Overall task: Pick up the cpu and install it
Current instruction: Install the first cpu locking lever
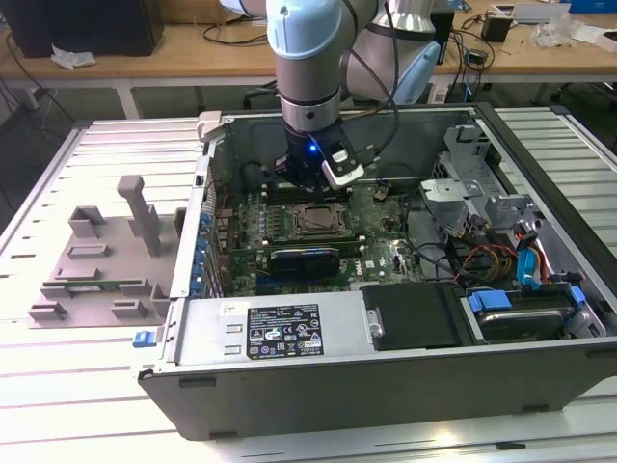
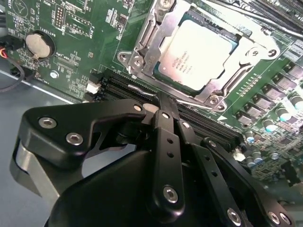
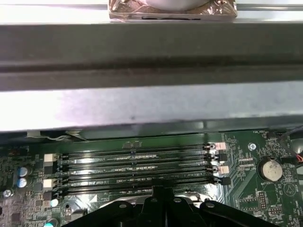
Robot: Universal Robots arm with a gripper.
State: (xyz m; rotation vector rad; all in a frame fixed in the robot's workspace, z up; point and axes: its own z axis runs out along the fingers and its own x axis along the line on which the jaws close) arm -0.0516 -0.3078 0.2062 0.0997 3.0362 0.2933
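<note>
The cpu (image 2: 196, 52), a flat square chip with a silver-grey top, lies in the motherboard socket with the metal socket frame (image 2: 142, 40) around it. In the second wrist view my gripper (image 2: 160, 100) hovers beside the socket, over the memory slots (image 2: 120, 82). Its black fingers are pressed together with nothing between them. In the exterior view the gripper (image 1: 310, 185) hangs inside the open computer case, just behind the socket (image 1: 318, 220). In the first wrist view the gripper (image 3: 158, 191) points at the memory slots (image 3: 137, 165).
A black expansion card (image 1: 304, 258) stands in front of the socket. Drive bays and cables (image 1: 521, 280) fill the case's right, and a power supply (image 1: 289, 328) sits at the front. A grey fixture (image 1: 101, 256) lies left of the case. The case wall (image 3: 151, 104) rises behind the slots.
</note>
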